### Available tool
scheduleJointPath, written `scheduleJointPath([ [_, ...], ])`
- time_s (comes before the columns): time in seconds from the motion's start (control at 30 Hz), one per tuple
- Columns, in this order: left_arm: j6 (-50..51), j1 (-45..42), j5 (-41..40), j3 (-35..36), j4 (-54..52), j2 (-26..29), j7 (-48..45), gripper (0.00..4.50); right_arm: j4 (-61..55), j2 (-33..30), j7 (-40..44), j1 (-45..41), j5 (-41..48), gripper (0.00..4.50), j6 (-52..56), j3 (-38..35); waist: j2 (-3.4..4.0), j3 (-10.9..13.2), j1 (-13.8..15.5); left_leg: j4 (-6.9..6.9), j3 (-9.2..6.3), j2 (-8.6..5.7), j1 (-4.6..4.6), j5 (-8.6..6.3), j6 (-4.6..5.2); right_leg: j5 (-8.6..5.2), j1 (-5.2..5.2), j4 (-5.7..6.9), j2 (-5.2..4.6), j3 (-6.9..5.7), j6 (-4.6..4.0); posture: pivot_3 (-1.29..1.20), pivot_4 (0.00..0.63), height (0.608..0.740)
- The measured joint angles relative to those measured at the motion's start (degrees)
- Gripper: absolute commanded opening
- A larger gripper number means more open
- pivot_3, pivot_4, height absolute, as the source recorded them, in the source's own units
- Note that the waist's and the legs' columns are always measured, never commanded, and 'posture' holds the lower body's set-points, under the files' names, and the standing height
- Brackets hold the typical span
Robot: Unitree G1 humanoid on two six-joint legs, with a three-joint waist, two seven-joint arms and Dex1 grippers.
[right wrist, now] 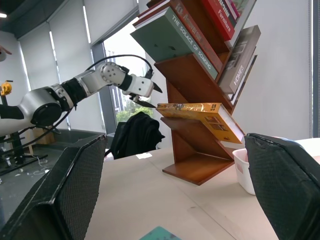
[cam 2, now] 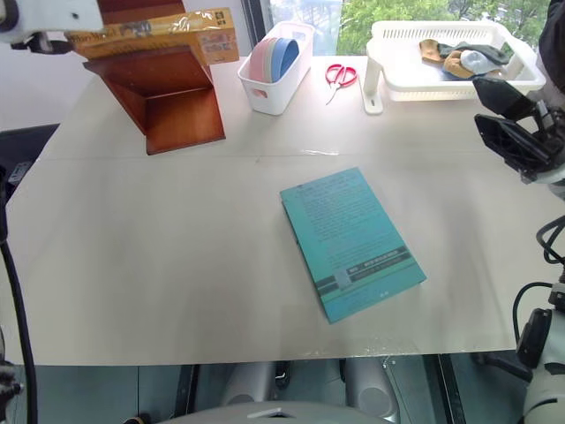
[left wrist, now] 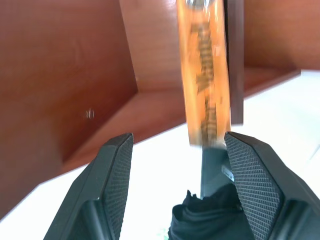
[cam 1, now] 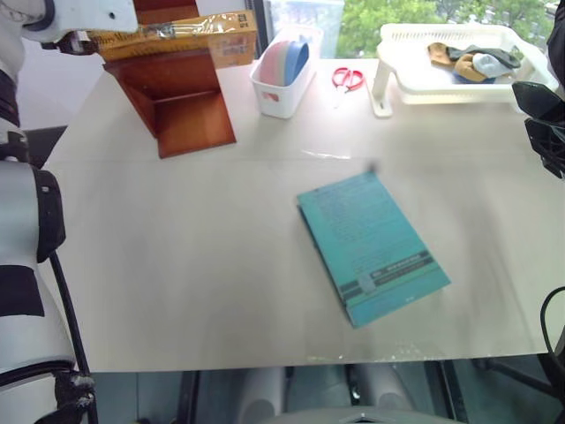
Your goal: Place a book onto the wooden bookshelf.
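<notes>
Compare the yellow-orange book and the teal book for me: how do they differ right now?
The yellow-orange book rests on a slanted tier of the wooden bookshelf; the teal book lies flat on the table. The yellow-orange one looks clearly thicker; the teal one is thin. The yellow-orange cover is glossy with dark print; the teal cover has a dark band near one end. Neither is held by an end effector.

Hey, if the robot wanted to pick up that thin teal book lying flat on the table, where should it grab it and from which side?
Probably by the near corner of the thin teal book, approached from the table's front edge. The book lies flat and skewed, so there is no raised edge to pinch; that corner lies nearest the edge, so sliding it just past the edge would let the fingers close above and below the cover.
</notes>
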Motion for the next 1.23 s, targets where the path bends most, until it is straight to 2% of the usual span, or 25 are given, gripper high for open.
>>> scheduleJointPath([
  [0.13,-0.24,3.50,-7.75,5.65,-6.06,1.66,-7.83,3.12,-0.34,0.03,-0.17,0.08,0.03,4.50,-0.02,-0.12,0.01,0.00,0.20,0.03,0.00,-0.01,0.01,0.05,-0.01,0.00,0.01,0.10,-0.06,-0.04,0.00,0.00,0.150,0.740],
  [0.27,4.80,15.25,-18.50,12.85,-19.84,2.05,-15.82,3.12,-1.93,0.02,-0.94,2.64,0.36,4.50,0.38,-0.73,0.00,-0.01,0.25,0.10,-0.16,0.00,0.02,0.16,-0.01,0.00,0.02,0.28,-0.11,-0.14,0.00,0.00,0.150,0.740],
  [0.33,14.79,26.03,-26.21,19.18,-34.44,0.38,-18.36,3.12,-2.93,-0.69,-0.93,7.03,0.11,4.50,1.01,-1.19,0.00,-0.02,0.41,0.18,-0.36,0.04,0.05,0.17,0.01,-0.01,0.03,0.48,-0.20,-0.28,-0.01,0.00,0.150,0.740],
  [0.4,24.52,34.33,-32.17,22.62,-46.13,-2.07,-19.56,3.12,-3.13,-1.04,-0.87,10.52,-1.05,4.50,1.11,-1.18,0.00,-0.02,0.39,0.38,-0.41,0.03,0.01,0.18,0.03,-0.01,0.02,0.59,-0.22,-0.29,-0.01,0.00,0.150,0.740],
  [0.5,39.08,49.58,-41.52,29.92,-64.10,-6.76,-18.10,3.12,-3.47,-2.52,-0.97,15.78,-5.64,4.50,-1.75,-0.70,0.06,-0.05,-0.17,0.63,-0.38,0.02,0.09,0.08,0.23,0.00,0.07,0.78,-0.15,-0.24,0.00,0.00,0.150,0.740],
  [0.53,40.83,52.79,-43.12,30.73,-66.11,-7.62,-17.74,3.12,-3.21,-3.01,-0.99,16.99,-6.96,4.50,-2.73,-0.60,0.05,-0.05,-0.28,0.72,-0.40,0.04,0.14,0.04,0.29,0.00,0.08,0.93,-0.09,-0.23,0.00,0.00,0.150,0.740],
  [0.57,39.18,59.68,-45.87,34.12,-69.67,-9.35,-16.20,3.12,-2.95,-4.02,-0.95,18.88,-10.25,4.50,-5.44,0.62,0.09,-0.07,-0.44,0.73,-0.36,0.08,0.23,0.04,0.29,0.00,0.09,0.98,-0.07,-0.19,0.00,0.00,0.150,0.740],
  [0.67,35.80,69.54,-49.67,37.88,-72.51,-11.72,-13.84,3.12,-0.87,-4.54,-0.86,21.74,-14.67,4.50,-8.97,1.88,0.05,-0.04,-0.48,0.77,-0.32,0.09,0.71,0.04,0.28,0.00,0.50,1.09,-0.02,-0.17,0.00,0.00,0.150,0.740],
  [0.73,38.23,73.73,-53.28,41.17,-74.59,-14.51,-10.73,3.12,-0.38,-4.48,-0.94,23.21,-16.94,4.50,-11.19,3.08,0.05,-0.04,-0.24,0.79,-0.29,0.07,1.15,0.03,0.29,-0.02,1.03,1.00,-0.05,-0.19,0.02,0.00,0.150,0.740],
  [0.87,41.81,83.09,-57.60,44.37,-82.08,-19.68,-3.64,3.12,0.16,-1.86,-2.44,24.74,-20.95,4.50,-17.23,4.27,0.00,-0.14,-0.06,0.82,-0.44,0.06,1.34,0.00,0.35,0.02,1.44,0.68,-0.16,-0.23,0.08,0.00,0.150,0.740],
  [1.03,41.27,92.15,-58.87,41.77,-86.18,-25.88,3.44,3.12,0.92,3.28,-5.45,25.74,-23.64,4.50,-21.80,6.49,0.00,-0.13,0.24,0.80,-0.59,0.03,1.36,0.00,0.34,0.02,1.53,0.67,-0.15,-0.38,0.07,0.00,0.150,0.740],
  [1.13,39.34,93.20,-59.03,39.95,-86.21,-27.17,6.10,3.12,1.17,4.56,-6.87,25.54,-25.15,4.50,-24.53,7.63,0.00,-0.13,0.24,0.79,-0.57,-0.02,1.51,-0.01,0.33,0.02,1.72,0.62,-0.16,-0.39,0.07,0.00,0.150,0.740],
  [1.23,37.67,94.43,-59.10,37.81,-86.21,-27.72,7.43,3.12,3.25,5.68,-8.26,24.69,-26.81,4.50,-27.47,8.47,-0.01,-0.13,0.12,0.51,-0.42,-0.06,2.06,-0.01,0.33,0.01,2.13,0.47,-0.22,-0.24,0.06,0.00,0.150,0.740],
])
